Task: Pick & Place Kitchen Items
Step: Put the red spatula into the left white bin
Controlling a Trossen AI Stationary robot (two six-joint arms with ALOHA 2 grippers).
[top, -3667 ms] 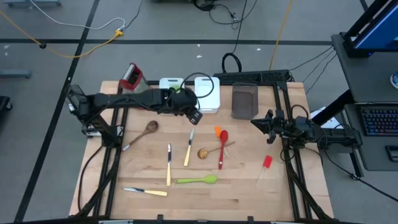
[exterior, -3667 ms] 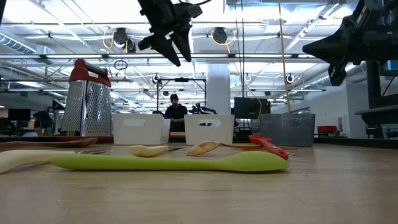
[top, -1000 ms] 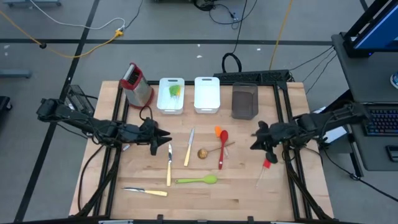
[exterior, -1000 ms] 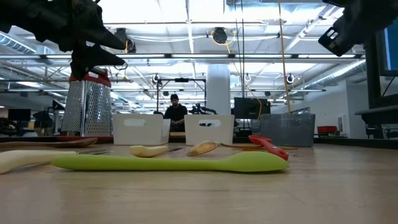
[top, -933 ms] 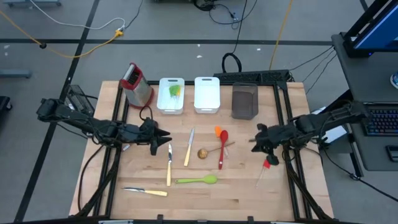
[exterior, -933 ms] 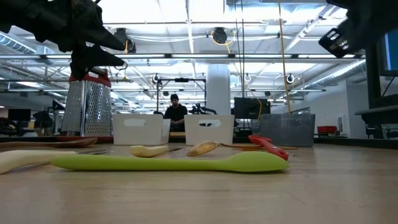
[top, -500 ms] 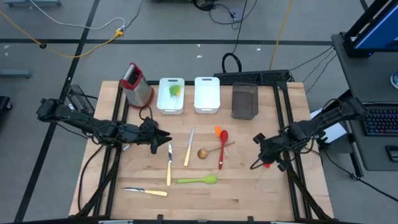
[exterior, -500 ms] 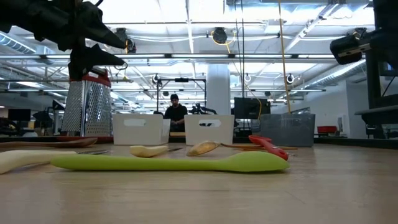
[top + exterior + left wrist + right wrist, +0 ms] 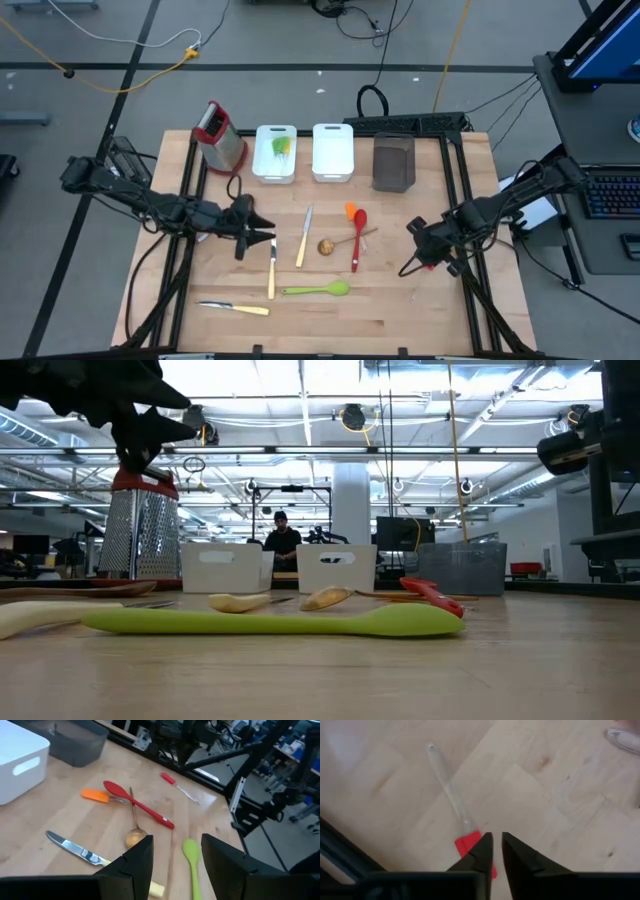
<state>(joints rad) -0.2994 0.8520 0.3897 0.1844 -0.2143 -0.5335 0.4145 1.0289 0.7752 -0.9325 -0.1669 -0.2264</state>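
Bare bench (image 9: 380, 310) lies open along the near edge. Grater (image 9: 218, 135) and three bins (image 9: 332, 152) block the far edge; knives (image 9: 272, 265) and spoons (image 9: 357, 238) clutter the middle.

You are looking at a butcher-block bench (image 9: 330, 320) standing on a grey floor (image 9: 90, 150) crossed by dark seams. A yellow cable (image 9: 120, 75) trails over that floor beyond the bench's far left corner, and black cables (image 9: 372, 25) coil beyond its far edge. To the bench's right sits a desk with a keyboard (image 9: 612, 195). Across the bench you see an open hall: white ceiling beams with strip lights (image 9: 330, 420), a white column (image 9: 352, 490), and a person (image 9: 282, 538) at a workstation.
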